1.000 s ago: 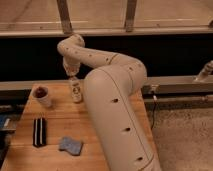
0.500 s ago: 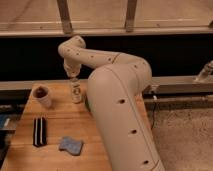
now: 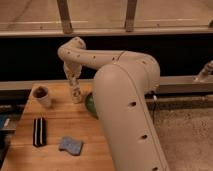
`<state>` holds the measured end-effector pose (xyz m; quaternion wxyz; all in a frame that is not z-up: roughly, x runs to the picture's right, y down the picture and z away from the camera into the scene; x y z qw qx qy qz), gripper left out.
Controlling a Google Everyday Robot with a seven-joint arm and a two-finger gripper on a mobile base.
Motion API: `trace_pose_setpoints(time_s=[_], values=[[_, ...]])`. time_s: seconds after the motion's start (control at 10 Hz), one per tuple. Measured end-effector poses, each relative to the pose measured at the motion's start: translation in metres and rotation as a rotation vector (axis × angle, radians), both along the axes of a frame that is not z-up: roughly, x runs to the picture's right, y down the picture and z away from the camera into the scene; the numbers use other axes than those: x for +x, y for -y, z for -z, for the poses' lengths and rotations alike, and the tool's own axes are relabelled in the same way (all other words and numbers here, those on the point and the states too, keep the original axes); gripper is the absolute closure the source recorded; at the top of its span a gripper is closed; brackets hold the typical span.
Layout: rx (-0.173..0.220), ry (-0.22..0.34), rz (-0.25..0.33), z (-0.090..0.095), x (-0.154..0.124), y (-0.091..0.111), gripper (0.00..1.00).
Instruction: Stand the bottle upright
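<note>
The small clear bottle (image 3: 76,94) with a whitish label stands upright on the wooden table (image 3: 55,125), near its far edge. My gripper (image 3: 73,81) hangs down at a slant right above the bottle, at its cap or touching it. My arm reaches in from the right, and its big pale link covers the right part of the table.
A beige paper cup (image 3: 42,95) with dark contents stands left of the bottle. A round green object (image 3: 90,105) lies right of it, half hidden by my arm. A black striped block (image 3: 39,131) and a blue sponge (image 3: 70,145) lie nearer. A dark wall and a rail run behind.
The large arm link has shifted a little. The bottle stays upright in the same spot, with the gripper still just above it.
</note>
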<state>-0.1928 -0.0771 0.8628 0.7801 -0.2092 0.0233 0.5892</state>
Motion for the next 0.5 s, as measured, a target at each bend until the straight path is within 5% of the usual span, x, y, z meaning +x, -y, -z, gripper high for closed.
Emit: trace_pose_setpoints(time_s=[0.5], values=[[-0.003, 0.010, 0.005, 0.0027, -0.0034, -0.0013, 0.31]])
